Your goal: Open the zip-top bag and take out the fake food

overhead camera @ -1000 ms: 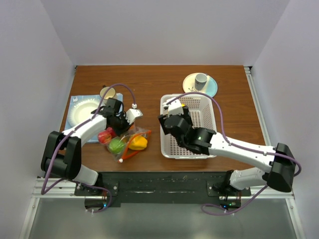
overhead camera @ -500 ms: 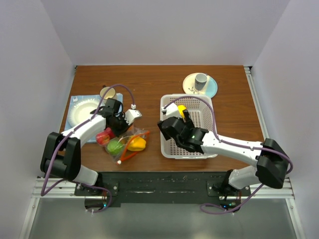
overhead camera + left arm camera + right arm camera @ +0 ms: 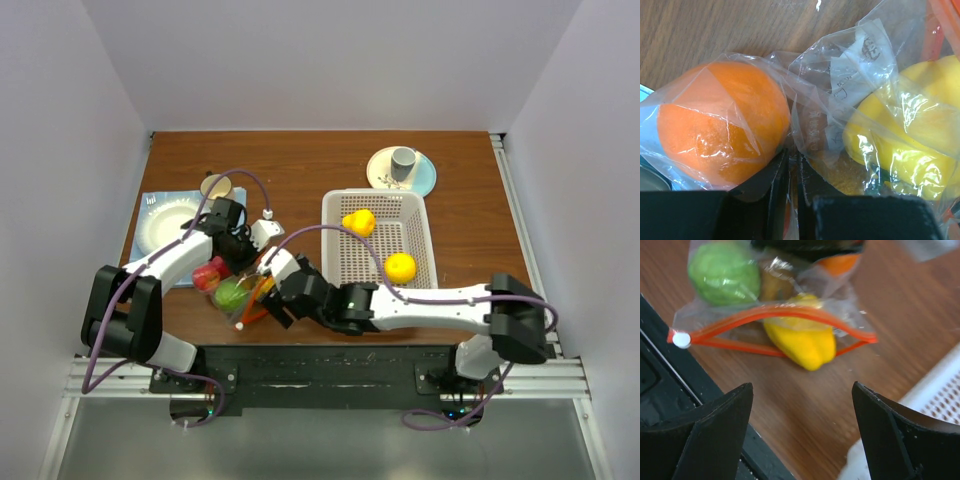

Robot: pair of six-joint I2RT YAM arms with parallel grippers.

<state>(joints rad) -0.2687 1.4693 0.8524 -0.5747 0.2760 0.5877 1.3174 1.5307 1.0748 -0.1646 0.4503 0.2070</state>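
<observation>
The zip-top bag (image 3: 250,290) lies at the front left of the table, its orange-red zip (image 3: 775,315) gaping open. Inside show a green piece (image 3: 722,272), an orange piece (image 3: 720,125) and a red piece (image 3: 210,272). A yellow piece (image 3: 802,342) sticks out of the mouth. My left gripper (image 3: 791,155) is shut on a fold of the bag's plastic at its far end (image 3: 240,245). My right gripper (image 3: 801,386) is open and empty, just in front of the bag's mouth (image 3: 270,305). Two yellow pieces (image 3: 359,222) (image 3: 400,267) lie in the white basket (image 3: 328,240).
A plate (image 3: 420,180) with a small grey cup (image 3: 403,158) stands at the back right. A white plate on a blue mat (image 3: 165,225) and a small bowl (image 3: 215,186) are at the left. The table's black front rail (image 3: 660,390) runs close to the bag.
My right arm has swung left from over the basket to the bag's mouth, uncovering the two yellow pieces in the basket. My left gripper has kept its hold on the bag.
</observation>
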